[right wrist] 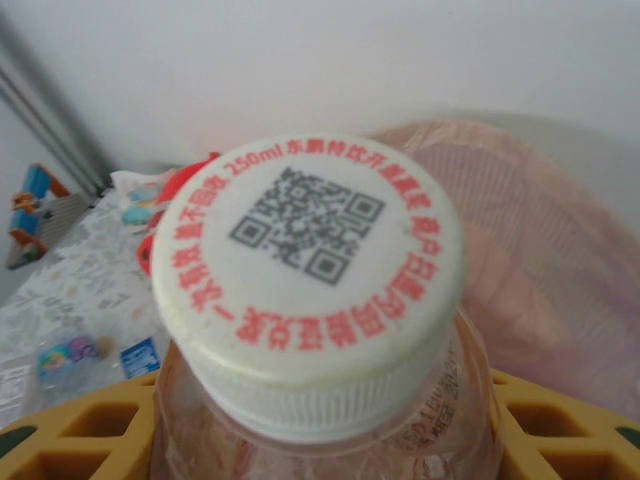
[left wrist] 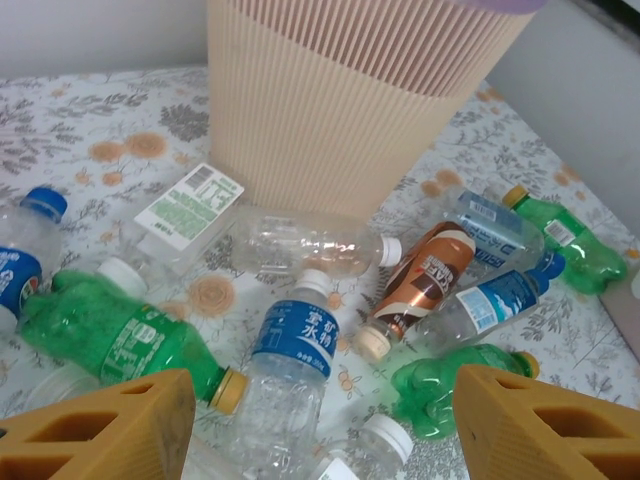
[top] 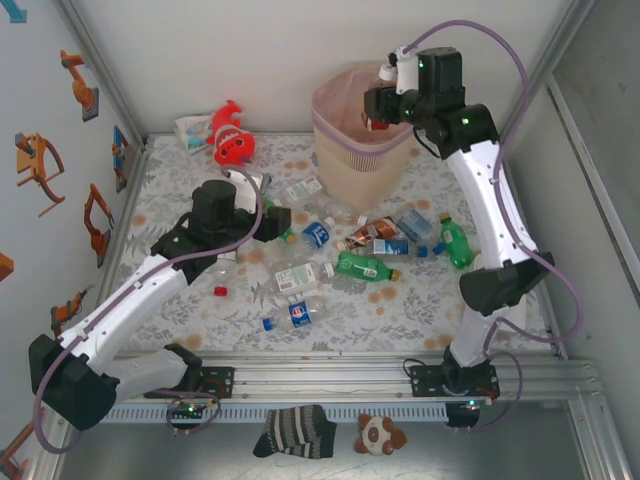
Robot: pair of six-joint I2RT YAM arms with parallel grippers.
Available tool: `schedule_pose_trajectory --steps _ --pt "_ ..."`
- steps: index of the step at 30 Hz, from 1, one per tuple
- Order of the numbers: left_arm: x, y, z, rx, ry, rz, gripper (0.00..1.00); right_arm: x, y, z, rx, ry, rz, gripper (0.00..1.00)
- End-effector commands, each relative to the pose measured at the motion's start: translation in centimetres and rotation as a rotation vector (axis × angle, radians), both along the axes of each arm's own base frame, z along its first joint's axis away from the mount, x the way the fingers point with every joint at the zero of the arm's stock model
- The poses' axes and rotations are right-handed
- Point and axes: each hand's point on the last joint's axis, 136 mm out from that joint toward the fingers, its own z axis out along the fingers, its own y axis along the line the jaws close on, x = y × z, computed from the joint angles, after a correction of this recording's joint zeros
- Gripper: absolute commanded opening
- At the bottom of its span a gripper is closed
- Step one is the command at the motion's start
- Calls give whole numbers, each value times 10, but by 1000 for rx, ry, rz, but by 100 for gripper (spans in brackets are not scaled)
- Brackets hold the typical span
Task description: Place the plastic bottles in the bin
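Observation:
Over the beige-pink bin [top: 350,165], my right gripper [top: 381,112] is shut on a clear plastic bottle [right wrist: 310,290]. Its white cap with red print and a QR code faces the wrist camera, between the yellow fingers [right wrist: 70,430], and the bin's lined inside [right wrist: 560,250] lies behind it. My left gripper [top: 273,221] hangs open well above the pile on the table. Between and below its yellow fingers [left wrist: 100,430] lies a clear bottle with a blue label [left wrist: 293,350]. Around it are a green bottle [left wrist: 110,330], a brown one [left wrist: 425,280] and several more bottles [top: 362,266].
A red fish plush [top: 231,137] and a white packet lie at the back left beside the bin. A red cap [top: 221,291] and a blue cap [top: 268,324] are on bottles lying on the floral table cover. Walls and an aluminium frame enclose the table.

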Motion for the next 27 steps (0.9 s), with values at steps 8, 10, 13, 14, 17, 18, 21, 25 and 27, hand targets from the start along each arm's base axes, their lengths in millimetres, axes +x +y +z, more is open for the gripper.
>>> schedule_pose_trajectory --steps 8,10,13,14,17,18,21,25,27 --pt "-8 11 -9 4 36 21 69 70 -27 -35 -196 -54 -87 55" --pt "-8 11 -11 9 41 22 69 81 -29 -45 -210 -49 -97 55" --pt "-8 12 -13 14 46 26 68 95 -29 -58 -218 -51 -101 55" --pt "-8 13 -13 16 46 27 68 101 -28 -62 -217 -54 -101 55" --pt "-7 15 -15 22 45 38 69 115 -24 -70 -201 -68 -100 55" --pt "-7 16 -15 24 46 41 68 119 -21 -73 -191 -70 -99 55" --pt "-8 19 -17 27 44 54 68 133 -14 -80 -151 -85 -101 56" --pt "-10 25 -19 34 42 71 68 153 -9 -91 -101 -99 -125 56" --pt "-12 29 -19 35 41 81 68 161 -7 -98 -82 -103 -137 56"
